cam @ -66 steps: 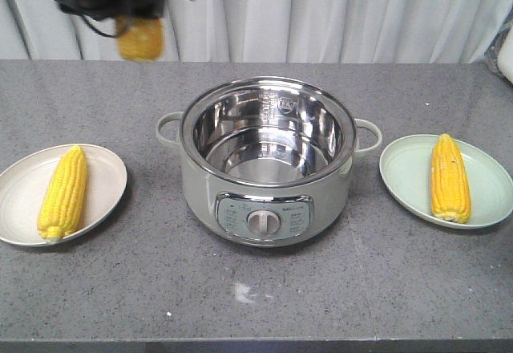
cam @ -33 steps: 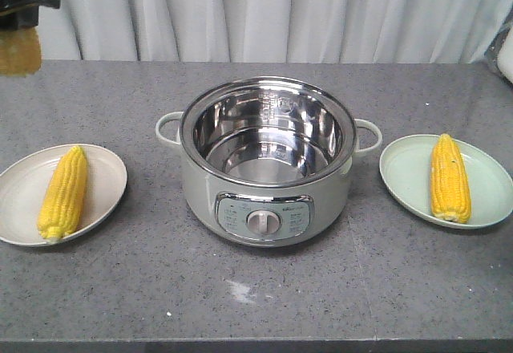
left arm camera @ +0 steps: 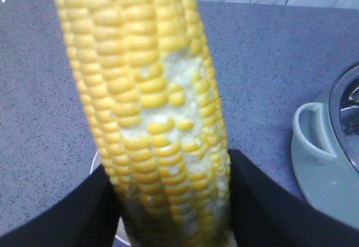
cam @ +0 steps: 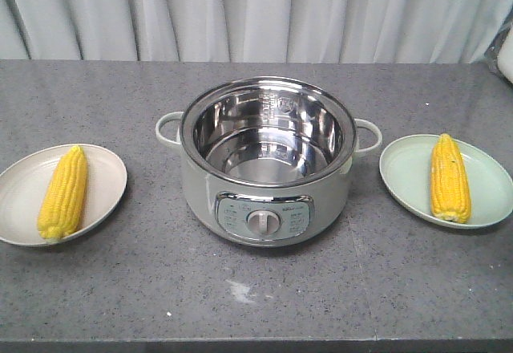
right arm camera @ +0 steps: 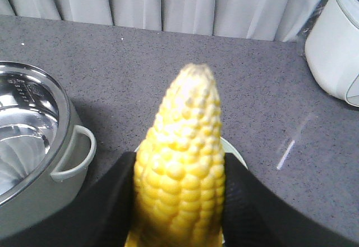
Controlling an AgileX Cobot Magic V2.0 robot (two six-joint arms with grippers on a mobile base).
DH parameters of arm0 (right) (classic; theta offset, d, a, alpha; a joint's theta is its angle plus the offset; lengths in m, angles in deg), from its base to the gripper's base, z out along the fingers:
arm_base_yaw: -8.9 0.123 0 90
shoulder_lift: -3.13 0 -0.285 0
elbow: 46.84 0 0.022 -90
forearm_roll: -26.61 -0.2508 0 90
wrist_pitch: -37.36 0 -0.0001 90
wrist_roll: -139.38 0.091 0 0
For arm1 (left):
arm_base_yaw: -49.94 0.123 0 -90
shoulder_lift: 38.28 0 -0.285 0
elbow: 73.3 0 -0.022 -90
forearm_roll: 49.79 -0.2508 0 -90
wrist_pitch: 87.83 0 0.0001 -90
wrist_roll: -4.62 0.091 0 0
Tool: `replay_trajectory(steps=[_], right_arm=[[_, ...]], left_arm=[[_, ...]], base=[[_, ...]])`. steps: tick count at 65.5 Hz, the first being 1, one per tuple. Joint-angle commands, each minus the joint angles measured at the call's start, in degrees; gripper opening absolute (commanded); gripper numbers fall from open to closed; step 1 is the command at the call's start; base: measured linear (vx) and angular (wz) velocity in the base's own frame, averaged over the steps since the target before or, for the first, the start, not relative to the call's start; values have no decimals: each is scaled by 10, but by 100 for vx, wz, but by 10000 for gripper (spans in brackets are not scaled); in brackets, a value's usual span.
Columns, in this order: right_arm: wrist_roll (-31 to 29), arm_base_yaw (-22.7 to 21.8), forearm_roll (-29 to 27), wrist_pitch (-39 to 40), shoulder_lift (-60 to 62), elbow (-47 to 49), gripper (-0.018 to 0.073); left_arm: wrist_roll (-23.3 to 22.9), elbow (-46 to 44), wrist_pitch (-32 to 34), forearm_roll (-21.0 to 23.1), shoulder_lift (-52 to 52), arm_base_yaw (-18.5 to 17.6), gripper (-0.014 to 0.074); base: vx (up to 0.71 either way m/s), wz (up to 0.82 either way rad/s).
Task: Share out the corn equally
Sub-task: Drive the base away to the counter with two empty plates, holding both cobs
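The left fingers [left arm camera: 56, 213] are clenched on the flanks of the left held cob [left arm camera: 146, 106], whose long axis runs straight out from the wrist. The right fingers [right arm camera: 249, 213] likewise grasp the right held cob [right arm camera: 182, 168], its tapered tip pointing away. Neither arm shows in the front view (both seem to sit outside its frame).

A sliver of the green plate [right arm camera: 234, 150] peeps out directly behind the right held cob, so that arm looks nearer to it. The left wrist sees the pot [left arm camera: 322, 163] off to its right, which puts that arm on the side of the cream plate [cam: 108, 172].

The cream-plate cob [cam: 64, 192] and the green-plate cob [cam: 449, 178] lie one per plate, tips toward the curtain [cam: 256, 8], either side of the pot on the bench [cam: 256, 305]. By my judgement, each held cob should go down parallel beside its neighbour.

Print around the pot's dial [cam: 262, 222] and inside its bowl is too small to read. The white appliance [right arm camera: 336, 39] shows no legible label.
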Motion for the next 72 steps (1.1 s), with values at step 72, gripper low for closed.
replay_trajectory(steps=[72], right_arm=[[-4, -3, -4, 43, 8, 13, 136]], left_arm=[[-8, -11, 12, -12, -12, 1, 108]], base=[[0, 0]])
